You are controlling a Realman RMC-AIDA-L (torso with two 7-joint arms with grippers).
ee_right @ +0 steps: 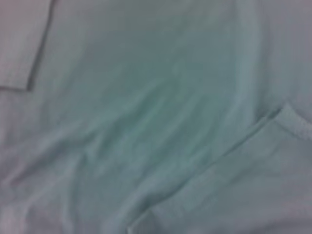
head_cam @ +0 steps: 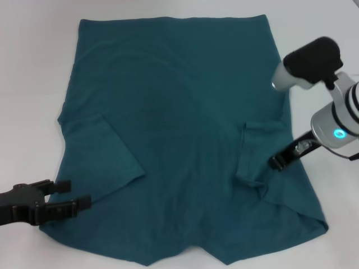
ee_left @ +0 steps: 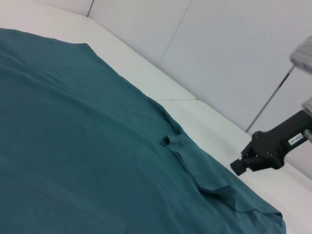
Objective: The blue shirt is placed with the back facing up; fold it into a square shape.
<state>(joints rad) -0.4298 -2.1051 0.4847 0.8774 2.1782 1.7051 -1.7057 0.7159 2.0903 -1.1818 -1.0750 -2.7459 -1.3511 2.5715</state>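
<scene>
The blue shirt (head_cam: 179,129) lies spread flat on the white table, plain side up, hem at the far end. Its two sleeves are folded inward: one (head_cam: 104,157) on the left, one (head_cam: 259,150) on the right. My left gripper (head_cam: 70,194) stands open at the shirt's near left edge with nothing between its fingers. My right gripper (head_cam: 276,163) hovers low at the outer edge of the folded right sleeve, fingers together and holding nothing. The left wrist view shows the shirt (ee_left: 73,146) and the right gripper (ee_left: 243,165) beyond its edge. Teal cloth (ee_right: 156,117) fills the right wrist view.
Bare white table (head_cam: 33,67) runs around the shirt on the left, far and right sides. A pale wall (ee_left: 219,48) rises beyond the table's right edge. The shirt's near edge lies close to the table front.
</scene>
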